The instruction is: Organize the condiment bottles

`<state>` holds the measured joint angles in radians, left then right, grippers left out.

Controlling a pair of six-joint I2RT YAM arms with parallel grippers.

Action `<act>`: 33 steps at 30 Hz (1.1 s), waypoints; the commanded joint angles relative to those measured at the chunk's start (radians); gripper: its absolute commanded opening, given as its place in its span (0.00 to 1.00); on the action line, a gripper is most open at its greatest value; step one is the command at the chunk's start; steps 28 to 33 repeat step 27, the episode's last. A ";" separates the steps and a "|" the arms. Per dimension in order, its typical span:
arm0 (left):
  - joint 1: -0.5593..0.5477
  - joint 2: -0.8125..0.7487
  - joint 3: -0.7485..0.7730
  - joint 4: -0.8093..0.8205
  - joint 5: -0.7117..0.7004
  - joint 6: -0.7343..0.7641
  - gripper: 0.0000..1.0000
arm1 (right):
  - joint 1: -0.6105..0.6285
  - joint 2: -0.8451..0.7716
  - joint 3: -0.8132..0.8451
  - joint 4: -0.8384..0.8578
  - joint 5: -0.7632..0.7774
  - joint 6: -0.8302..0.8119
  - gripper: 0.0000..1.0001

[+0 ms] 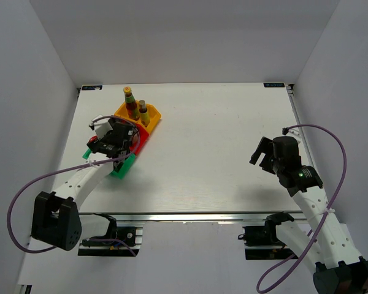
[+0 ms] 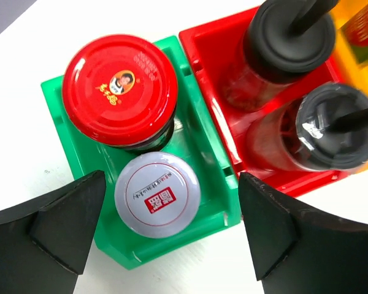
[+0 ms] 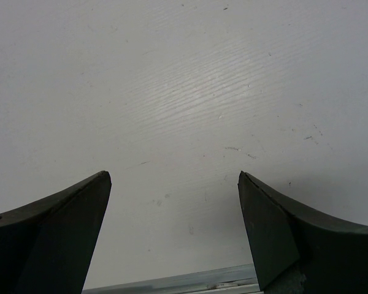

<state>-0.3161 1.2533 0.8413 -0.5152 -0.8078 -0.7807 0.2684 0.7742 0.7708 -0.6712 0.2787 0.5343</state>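
**K:** Left arm status?
**Me:** My left gripper (image 2: pixel 172 184) is spread wide and holding nothing. It hangs over the green tray (image 2: pixel 80 160), with the camera looking straight down.
**K:** What's in that tray?
**Me:** Two jars, lids up. The red-capped jar (image 2: pixel 119 90) is at the end away from my fingers (image 2: pixel 55 236). The silver-lidded jar (image 2: pixel 157 195) is just beside it, at the end under my fingers. The silver lid shows between my two fingertips with a gap on each side. No contact.
**K:** Other bottles?
**Me:** The red tray (image 2: pixel 203 67) butts against the green one. Two black-capped shakers (image 2: pixel 285 30) stand in it side by side. A thin dark streak crosses each cap, and I can't tell what it is. The yellow tray (image 1: pixel 153 116) touches the red one on its far side. Two slim tall sauce bottles (image 1: pixel 130 100) stand upright in it.
**K:** Where's the row?
**Me:** Far-left part of the table (image 1: pixel 221 153), running diagonally. Yellow is farthest from my base and green is nearest.
**K:** Right arm?
**Me:** The right gripper (image 3: pixel 175 177) is also wide apart, with nothing between the fingers. It sits over the white tabletop on the right side, well apart from the trays. A metal edge strip shows at the bottom of its wrist view.
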 commanded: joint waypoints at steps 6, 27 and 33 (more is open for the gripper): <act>0.006 -0.080 0.149 -0.147 0.061 0.006 0.98 | -0.005 -0.010 0.002 0.027 -0.001 -0.020 0.89; -0.348 -0.176 -0.061 0.188 0.521 0.201 0.98 | -0.003 0.016 -0.062 0.097 -0.047 -0.020 0.89; -0.348 -0.176 -0.061 0.188 0.521 0.201 0.98 | -0.003 0.016 -0.062 0.097 -0.047 -0.020 0.89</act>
